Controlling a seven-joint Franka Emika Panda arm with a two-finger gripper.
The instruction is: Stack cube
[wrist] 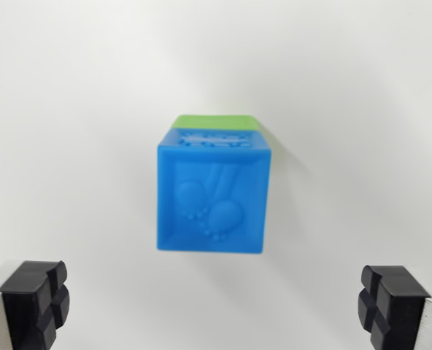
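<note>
The blue cube (212,195) sits on top of a green cube (214,121), in the middle of the white worktop (70,109). The tool (214,306) is wide open and holds nothing. Its two black fingers (35,299) show low down, well apart from the cubes. The blue cube has bumpy footprint shapes.

One cube (211,197) sits on another cube (214,121), centred above the spread pincer (214,302) fingers.
</note>
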